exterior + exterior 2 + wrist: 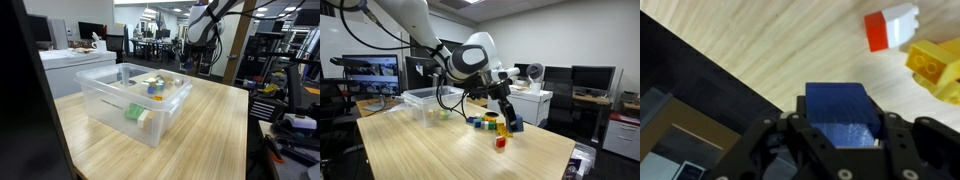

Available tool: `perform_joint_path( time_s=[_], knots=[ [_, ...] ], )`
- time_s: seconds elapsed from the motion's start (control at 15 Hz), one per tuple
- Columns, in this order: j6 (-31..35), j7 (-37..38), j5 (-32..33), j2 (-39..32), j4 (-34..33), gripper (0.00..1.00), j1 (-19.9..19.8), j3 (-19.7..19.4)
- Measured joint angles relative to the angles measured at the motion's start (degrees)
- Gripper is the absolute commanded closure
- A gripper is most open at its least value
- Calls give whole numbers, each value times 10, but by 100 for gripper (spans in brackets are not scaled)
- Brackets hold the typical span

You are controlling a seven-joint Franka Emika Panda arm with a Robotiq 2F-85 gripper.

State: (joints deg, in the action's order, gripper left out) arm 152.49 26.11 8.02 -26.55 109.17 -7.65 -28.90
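Blue block point(840, 105) clamped between the part-closed fingers point(790, 140) of the gripper point(843, 125), above the wooden table point(790, 40), near its edge. Farther off, a red-and-white block point(890, 27) and a yellow brick point(937, 62). A loose pinch could drop it over that edge!

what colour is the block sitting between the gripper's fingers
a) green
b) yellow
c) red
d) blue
d: in the wrist view a blue block sits between the fingers of the gripper, while the red-and-white block and the yellow block lie apart on the table.
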Motion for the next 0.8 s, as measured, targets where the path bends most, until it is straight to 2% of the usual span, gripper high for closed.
perform_joint_path(
  time_s=[0.13,0.33,0.6,0.8],
  knots=[
    [11,-17,21,55,15,69,16,7],
    [29,-30,56,154,77,69,45,42],
    [59,-64,64,269,200,69,50,119],
    [74,-116,40,352,300,69,51,175]
  ],
)
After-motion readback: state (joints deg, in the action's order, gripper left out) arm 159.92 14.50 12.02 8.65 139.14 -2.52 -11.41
